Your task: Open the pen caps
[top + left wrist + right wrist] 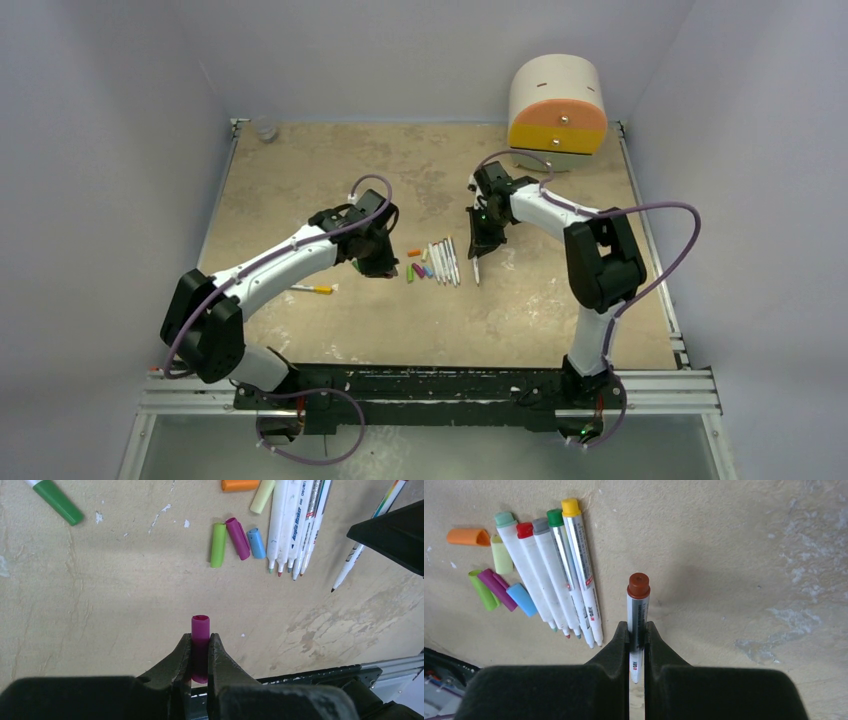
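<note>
Top view: I see the left gripper [374, 262] and the right gripper [480, 243] flanking the row of pens [444, 262] at frame centre. Their jaws are too small to read here.

Left wrist view: the fingers are clamped on a magenta cap [200, 628], its lower end visible between them. A green-capped pen [57, 500] is cut off at upper left.

Right wrist view: the jaws are pinched on a brown-ended pen [638, 600], its lower barrel partly hidden. Loose caps [497, 589] lie at left.

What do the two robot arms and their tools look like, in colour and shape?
The left arm and right arm have white links and black joint housings; a thin purple cable loops along each. The left tool and right tool have two matte black, tapering fingers.
</note>
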`<state>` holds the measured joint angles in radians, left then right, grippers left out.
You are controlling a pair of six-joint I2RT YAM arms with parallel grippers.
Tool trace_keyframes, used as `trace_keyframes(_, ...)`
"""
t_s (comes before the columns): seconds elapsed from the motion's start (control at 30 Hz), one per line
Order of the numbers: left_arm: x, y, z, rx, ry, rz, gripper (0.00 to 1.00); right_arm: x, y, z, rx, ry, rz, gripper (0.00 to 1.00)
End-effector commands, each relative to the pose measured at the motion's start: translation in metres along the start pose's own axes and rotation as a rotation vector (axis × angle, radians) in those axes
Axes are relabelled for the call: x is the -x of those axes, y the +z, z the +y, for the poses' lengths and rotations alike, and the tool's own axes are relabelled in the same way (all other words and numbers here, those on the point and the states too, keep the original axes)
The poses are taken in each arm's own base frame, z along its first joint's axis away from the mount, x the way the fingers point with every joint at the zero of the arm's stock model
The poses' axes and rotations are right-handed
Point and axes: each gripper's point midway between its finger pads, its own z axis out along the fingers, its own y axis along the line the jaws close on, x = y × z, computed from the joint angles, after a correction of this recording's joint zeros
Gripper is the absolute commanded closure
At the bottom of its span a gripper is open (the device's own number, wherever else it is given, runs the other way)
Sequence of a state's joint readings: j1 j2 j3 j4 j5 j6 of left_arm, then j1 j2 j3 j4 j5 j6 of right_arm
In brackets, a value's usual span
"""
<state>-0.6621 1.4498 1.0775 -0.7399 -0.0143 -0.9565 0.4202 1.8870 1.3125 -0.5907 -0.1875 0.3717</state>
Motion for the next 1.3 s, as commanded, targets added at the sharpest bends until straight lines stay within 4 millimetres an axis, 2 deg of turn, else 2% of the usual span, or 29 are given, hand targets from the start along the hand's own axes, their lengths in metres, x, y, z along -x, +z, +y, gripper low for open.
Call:
trace_keyframes(0.0, 0.012, -0.005, -0.017, -0.046, 0.047, -0.019, 1.00, 0.021, -0.006, 0.012, 0.001, -0.050, -0.057, 1.00)
trace_keyframes(0.43, 0.007, 0.000, -0.017, -0.057, 0.053, -0.001, 1.00, 0.010, 0.006, 0.035, 0.016, -0.081, -0.017, 0.93)
trace_keyframes(0.6, 0.005, 0.001, -0.017, -0.060, 0.054, 0.006, 1.00, 0.004, 0.008, 0.037, 0.010, -0.059, -0.003, 0.86)
trace_keyframes(0.9, 0.003, 0.002, -0.015, -0.057, 0.058, 0.014, 1.00, 0.010, -0.005, 0.039, 0.005, -0.058, -0.022, 0.72)
trace_keyframes(1.07, 0.004, 0.004, -0.016, -0.057, 0.059, 0.015, 1.00, 0.011, -0.012, 0.041, 0.008, -0.061, -0.027, 0.71)
trace_keyframes(1.27, 0.002, 0.007, -0.016, -0.053, 0.062, 0.023, 1.00, 0.000, -0.019, 0.041, 0.024, -0.045, -0.010, 0.71)
